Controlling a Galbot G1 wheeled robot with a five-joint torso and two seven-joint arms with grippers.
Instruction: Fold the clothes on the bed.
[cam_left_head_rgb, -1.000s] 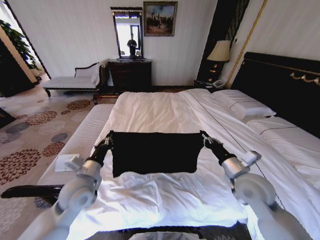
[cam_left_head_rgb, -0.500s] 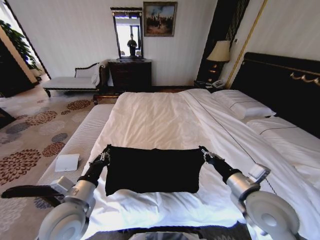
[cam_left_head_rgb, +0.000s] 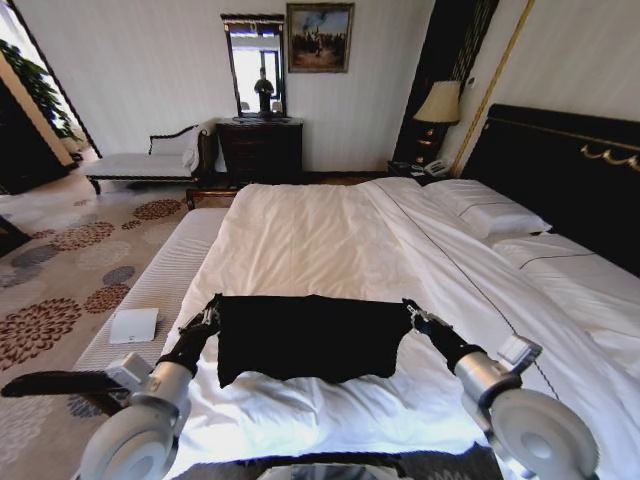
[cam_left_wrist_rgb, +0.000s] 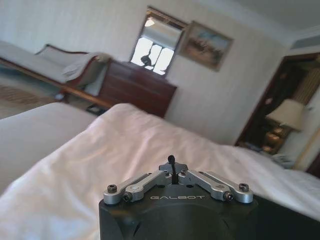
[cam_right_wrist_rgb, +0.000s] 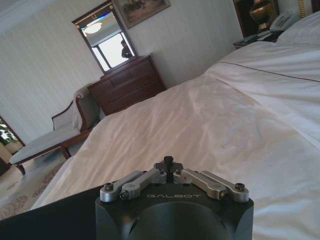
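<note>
The clothes are one black T-shirt (cam_left_head_rgb: 305, 338), stretched flat between my two grippers over the near part of the bed (cam_left_head_rgb: 300, 235), whose duvet is white. My left gripper (cam_left_head_rgb: 208, 318) is shut on the shirt's left top corner. My right gripper (cam_left_head_rgb: 412, 312) is shut on the right top corner. The shirt's lower edge rests on the duvet. No lettering shows on it. In the left wrist view black cloth (cam_left_wrist_rgb: 285, 220) lies beside the left gripper (cam_left_wrist_rgb: 171, 162). In the right wrist view black cloth (cam_right_wrist_rgb: 45, 220) lies beside the right gripper (cam_right_wrist_rgb: 168, 161).
A pale striped bench (cam_left_head_rgb: 150, 290) runs along the bed's left side with a white flat item (cam_left_head_rgb: 133, 325) on it. Pillows (cam_left_head_rgb: 485, 210) and the dark headboard (cam_left_head_rgb: 560, 170) are at the right. A dresser (cam_left_head_rgb: 260, 148), chaise longue (cam_left_head_rgb: 150, 160) and lamp (cam_left_head_rgb: 440, 102) stand at the far wall.
Both grippers have come down and back toward me with the shirt held between them. The shirt now sits lower and nearer on the duvet.
</note>
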